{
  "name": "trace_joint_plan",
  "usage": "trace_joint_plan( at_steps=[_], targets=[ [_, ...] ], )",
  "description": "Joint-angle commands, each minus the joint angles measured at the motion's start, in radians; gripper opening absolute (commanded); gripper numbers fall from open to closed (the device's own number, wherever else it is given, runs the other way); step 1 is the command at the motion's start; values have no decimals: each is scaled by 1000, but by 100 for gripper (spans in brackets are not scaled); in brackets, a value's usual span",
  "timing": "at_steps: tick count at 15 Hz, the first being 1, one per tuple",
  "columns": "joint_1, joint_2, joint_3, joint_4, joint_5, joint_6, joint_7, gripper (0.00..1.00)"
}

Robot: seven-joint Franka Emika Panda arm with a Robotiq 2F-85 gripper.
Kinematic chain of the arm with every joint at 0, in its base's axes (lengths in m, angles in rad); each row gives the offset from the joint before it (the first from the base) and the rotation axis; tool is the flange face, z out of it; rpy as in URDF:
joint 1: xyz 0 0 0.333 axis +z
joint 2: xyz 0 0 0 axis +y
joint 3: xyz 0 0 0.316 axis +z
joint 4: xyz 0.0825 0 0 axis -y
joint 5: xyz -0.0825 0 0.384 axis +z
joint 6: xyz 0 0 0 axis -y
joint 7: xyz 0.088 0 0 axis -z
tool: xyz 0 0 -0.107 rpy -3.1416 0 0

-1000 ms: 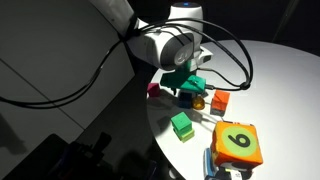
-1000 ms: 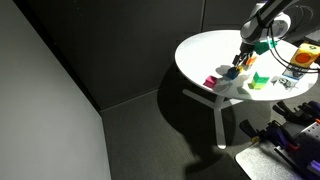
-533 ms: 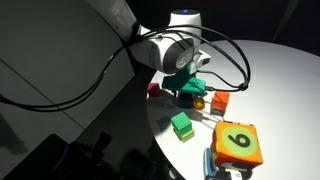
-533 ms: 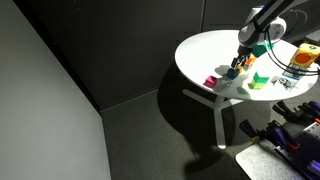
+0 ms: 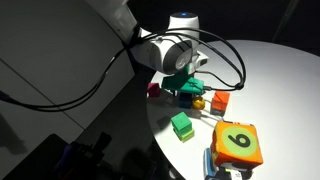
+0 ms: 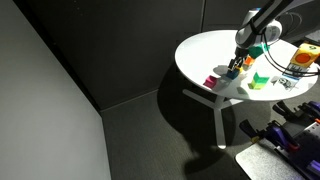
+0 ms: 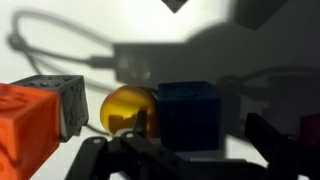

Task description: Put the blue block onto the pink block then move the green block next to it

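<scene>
Wrist view, left to right: an orange-red cube (image 7: pixel 28 122) at the lower left, a grey cube (image 7: pixel 62 98) just behind it, then a yellow-orange ball (image 7: pixel 126 110) close against the blue block (image 7: pixel 188 112), which sits just right of centre. The gripper (image 7: pixel 185 152) hangs low over the white table (image 6: pixel 200 45). Its jaws are spread fully apart, holding nothing and touching nothing that I can see. One dark finger (image 7: pixel 105 158) shows at the lower left of the frame, its partner at the lower right.

I judge the step in hand to be the grasp of the blue block. To do it well I should centre the block between the fingers and keep the finger at the frame's left clear of the ball, which would roll at a nudge. I should then descend squarely before closing.

In an exterior view the pink block (image 5: pixel 153 90) lies near the table's edge, left of the gripper, and the green block (image 5: pixel 181 125) sits lower in the frame, apart.
</scene>
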Motion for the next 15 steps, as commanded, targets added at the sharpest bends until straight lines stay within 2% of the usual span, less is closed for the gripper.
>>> trace_joint_plan(
  at_steps=[1, 4, 5, 6, 11, 15],
  targets=[
    [-2, 17, 5, 25, -24, 2, 3, 100],
    [0, 22, 4, 29, -25, 2, 4, 100],
    [2, 24, 4, 31, -26, 1, 5, 83],
    [4, 26, 2, 32, -27, -1, 6, 72],
    [19, 13, -10, 24, -40, -13, 21, 33],
    [34, -24, -27, 8, -59, -31, 38, 31]
  ],
)
